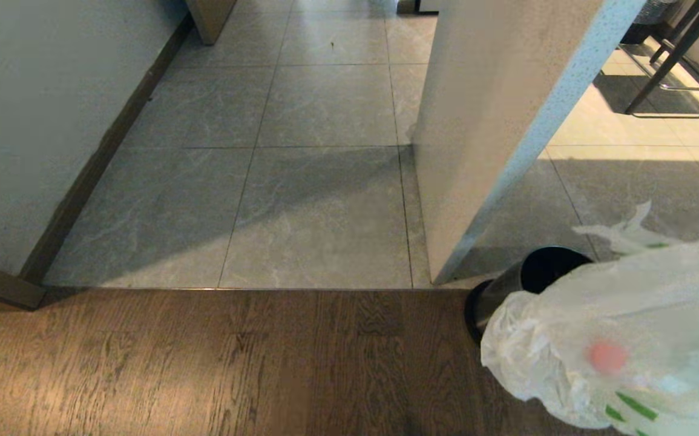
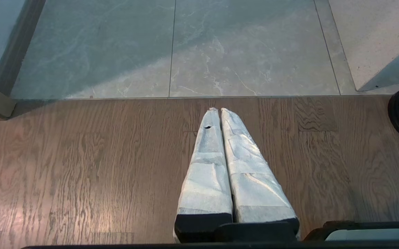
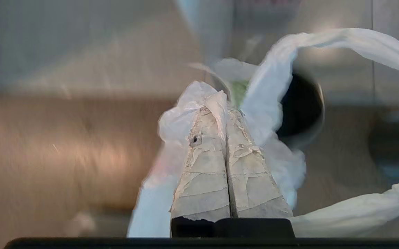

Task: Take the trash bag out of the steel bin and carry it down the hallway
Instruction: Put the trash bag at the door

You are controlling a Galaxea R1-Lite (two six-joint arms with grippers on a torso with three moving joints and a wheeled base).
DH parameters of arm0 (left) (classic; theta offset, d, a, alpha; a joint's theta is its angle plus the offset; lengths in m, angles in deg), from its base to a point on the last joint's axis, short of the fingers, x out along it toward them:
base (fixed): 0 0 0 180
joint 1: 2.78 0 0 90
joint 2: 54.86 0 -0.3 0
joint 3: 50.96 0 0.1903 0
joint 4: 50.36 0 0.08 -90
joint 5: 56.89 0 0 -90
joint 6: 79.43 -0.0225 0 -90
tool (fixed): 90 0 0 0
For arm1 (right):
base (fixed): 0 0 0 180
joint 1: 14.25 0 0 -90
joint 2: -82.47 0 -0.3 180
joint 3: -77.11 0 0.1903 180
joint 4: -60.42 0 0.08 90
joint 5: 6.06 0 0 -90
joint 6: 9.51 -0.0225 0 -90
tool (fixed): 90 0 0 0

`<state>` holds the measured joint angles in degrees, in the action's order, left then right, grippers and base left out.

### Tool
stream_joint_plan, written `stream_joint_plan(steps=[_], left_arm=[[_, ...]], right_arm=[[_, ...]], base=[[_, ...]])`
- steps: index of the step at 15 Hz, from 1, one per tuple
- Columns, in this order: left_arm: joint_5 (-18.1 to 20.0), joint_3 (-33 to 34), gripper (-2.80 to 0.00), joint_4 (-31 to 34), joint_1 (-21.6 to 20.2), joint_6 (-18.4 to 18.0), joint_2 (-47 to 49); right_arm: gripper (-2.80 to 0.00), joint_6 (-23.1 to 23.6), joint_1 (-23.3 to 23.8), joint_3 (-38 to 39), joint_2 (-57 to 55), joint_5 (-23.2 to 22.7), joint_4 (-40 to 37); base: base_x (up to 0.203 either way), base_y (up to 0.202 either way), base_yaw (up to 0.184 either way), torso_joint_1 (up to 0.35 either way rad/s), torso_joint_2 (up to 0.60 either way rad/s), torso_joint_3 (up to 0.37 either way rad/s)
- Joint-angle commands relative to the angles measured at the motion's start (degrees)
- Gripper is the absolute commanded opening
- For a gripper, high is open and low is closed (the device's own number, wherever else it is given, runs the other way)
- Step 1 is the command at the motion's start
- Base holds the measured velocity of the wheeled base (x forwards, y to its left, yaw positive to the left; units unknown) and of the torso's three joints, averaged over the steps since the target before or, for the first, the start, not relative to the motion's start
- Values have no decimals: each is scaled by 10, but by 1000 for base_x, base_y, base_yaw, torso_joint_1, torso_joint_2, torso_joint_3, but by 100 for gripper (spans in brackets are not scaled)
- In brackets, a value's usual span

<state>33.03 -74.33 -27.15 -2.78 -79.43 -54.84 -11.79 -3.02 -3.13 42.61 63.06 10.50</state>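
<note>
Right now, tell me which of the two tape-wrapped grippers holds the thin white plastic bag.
The right gripper, pinching the thin white plastic bag; the left gripper is shut on nothing.

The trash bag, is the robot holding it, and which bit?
Yes. The right end effector is shut on the trash bag, pinching bunched plastic at its top by the handle loops. The bag hangs clear of the steel bin. The left end effector holds nothing.

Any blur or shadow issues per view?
Head view: bag blurred up close, a diagonal shadow across the tiles. Left wrist view: sharp, soft glare on the wood floor. Right wrist view: background smeared, bin soft.
</note>
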Motion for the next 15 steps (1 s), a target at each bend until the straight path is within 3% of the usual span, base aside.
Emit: stream_joint_plan(steps=[1, 6, 7, 10, 15], left_arm=[[0, 0, -280, 0, 0, 0, -1], [0, 1, -280, 0, 0, 0, -1], [0, 0, -280, 0, 0, 0, -1], [0, 0, -280, 0, 0, 0, -1], [0, 1, -280, 0, 0, 0, -1]], right_arm=[[-280, 31, -4, 71, 84, 10, -18], [-280, 79, -45, 290, 201, 72, -27], [-280, 86, -54, 326, 220, 84, -5], [-280, 91, -64, 435, 236, 104, 175], [-280, 82, -62, 542, 238, 124, 268]], base=[[0, 0, 0, 0, 0, 0], [0, 0, 0, 0, 0, 0], [0, 0, 0, 0, 0, 0], [0, 0, 0, 0, 0, 0], [0, 0, 0, 0, 0, 0]])
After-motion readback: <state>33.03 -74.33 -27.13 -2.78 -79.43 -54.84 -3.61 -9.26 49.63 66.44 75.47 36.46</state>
